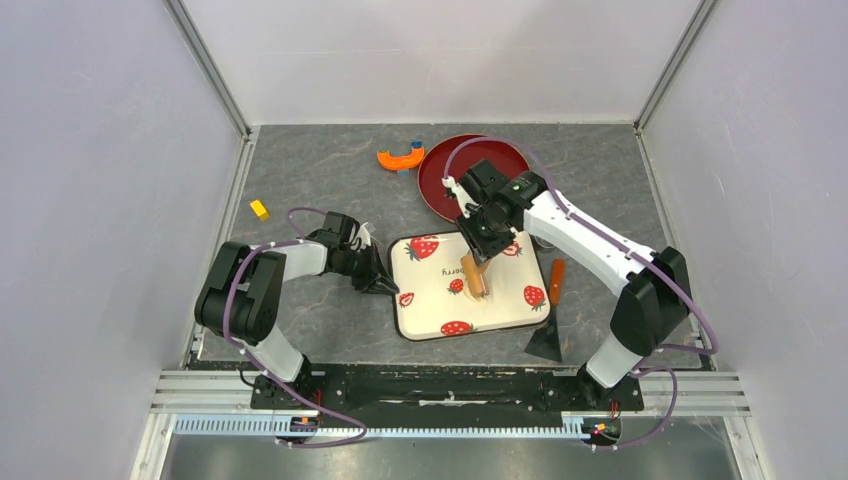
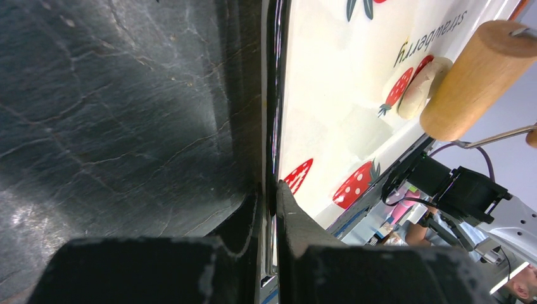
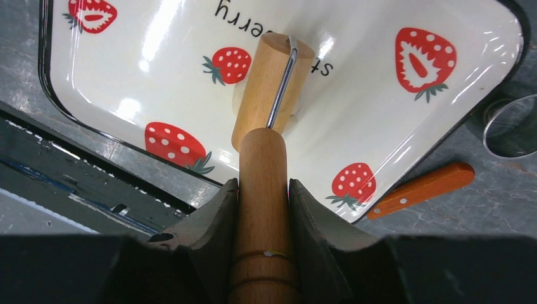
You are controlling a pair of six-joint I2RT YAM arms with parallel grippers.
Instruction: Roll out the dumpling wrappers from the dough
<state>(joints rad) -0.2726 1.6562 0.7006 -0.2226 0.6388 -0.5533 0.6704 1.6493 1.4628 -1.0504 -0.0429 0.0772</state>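
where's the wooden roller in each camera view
Top external: roller at the middle of the tray.
Left wrist: roller in the upper right corner.
Right wrist: roller at centre, its handle in the right gripper.
Shared landmark: the strawberry-printed tray.

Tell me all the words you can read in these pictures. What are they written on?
"strawberry": dark letters printed on the cream strawberry tray, whole in the left wrist view.
"st" and "erry": the same word in the right wrist view, its middle hidden by the wooden roller.
Top view: the same word again, too small to read surely.
No other words, numbers or signs can be read.
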